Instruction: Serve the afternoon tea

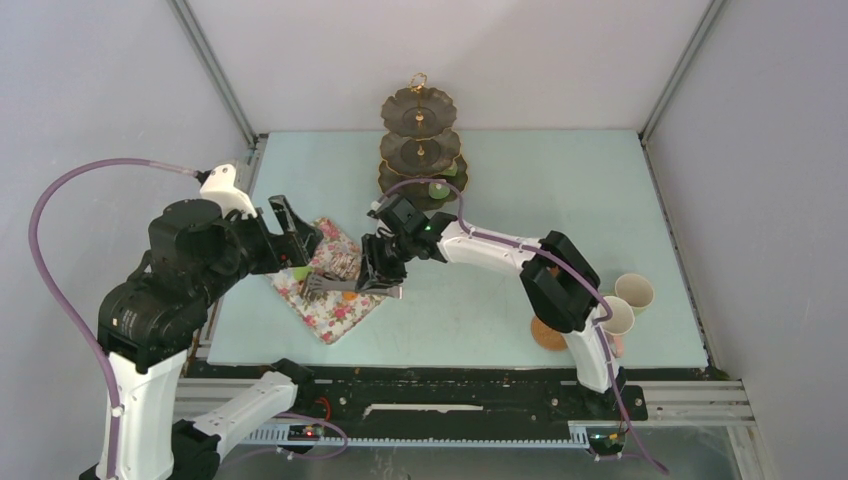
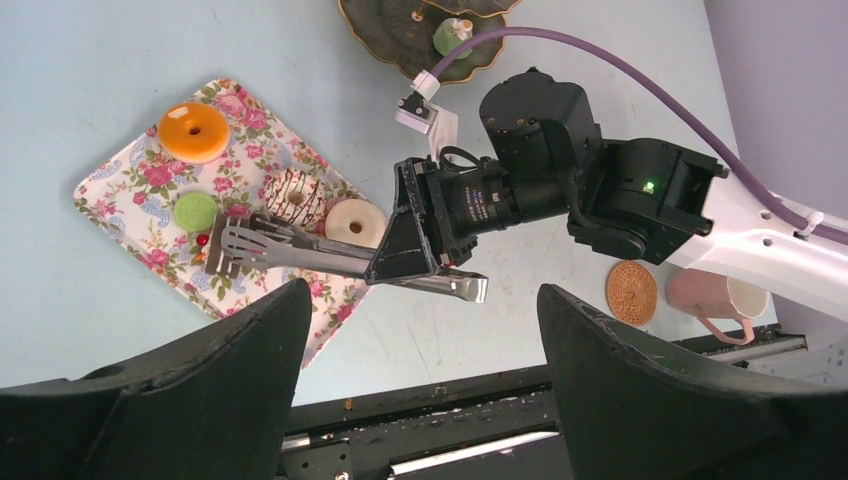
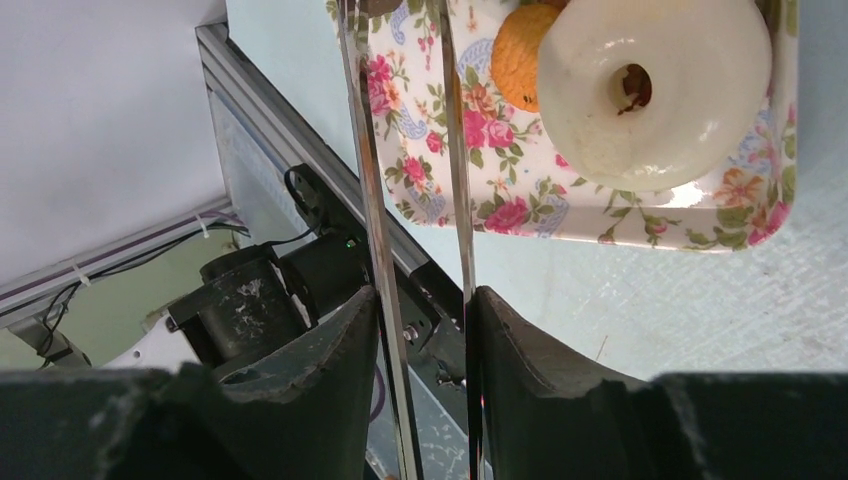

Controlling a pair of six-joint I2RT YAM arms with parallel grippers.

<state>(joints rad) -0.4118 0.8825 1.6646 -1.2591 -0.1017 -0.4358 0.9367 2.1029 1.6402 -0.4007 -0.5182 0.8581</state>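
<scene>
Step in hand: picking a cake. The right tool (image 3: 422, 340) is clamped on the grey tongs (image 2: 300, 250). Their tips sit over the floral tray (image 2: 120, 190), just beside the chocolate doughnut (image 2: 293, 197), with the white doughnut (image 2: 355, 220) next to it. The left tool (image 2: 422, 292) hovers above, fingers apart, empty.

To do it well: straddle one cake squarely, squeeze gently, and carry it level to the tiered stand (image 1: 420, 150).

No legible writing or brand.
</scene>
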